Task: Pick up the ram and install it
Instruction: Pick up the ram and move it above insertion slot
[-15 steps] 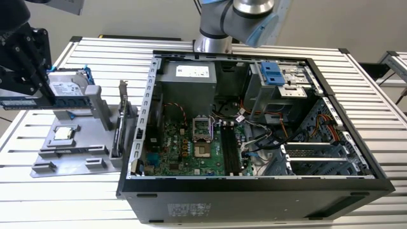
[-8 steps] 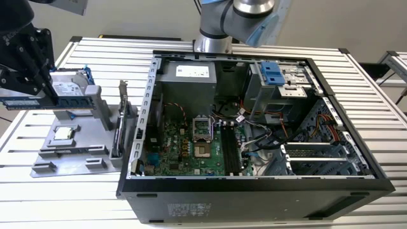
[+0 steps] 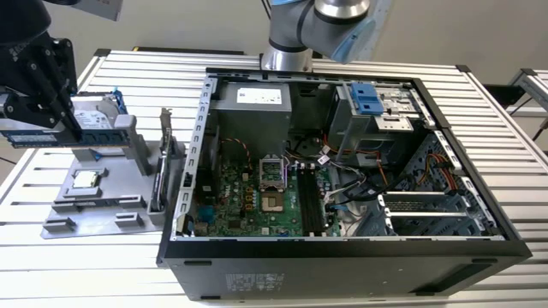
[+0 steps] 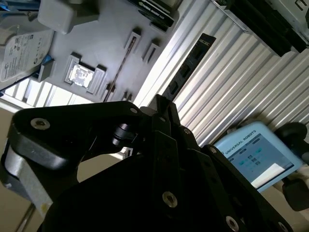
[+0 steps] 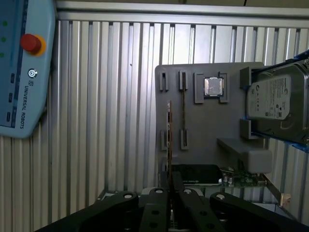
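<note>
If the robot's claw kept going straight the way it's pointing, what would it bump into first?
Probably the gray tray beneath it. The gripper, shut on the ram, points down at the tray's slots, so the ram's edge would likely touch first, though depth is hard to judge.

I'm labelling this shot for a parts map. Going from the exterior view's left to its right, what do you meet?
The ram, clamped in the gripper → expansion card → green motherboard inside the open case → blue drive bracket.
</note>
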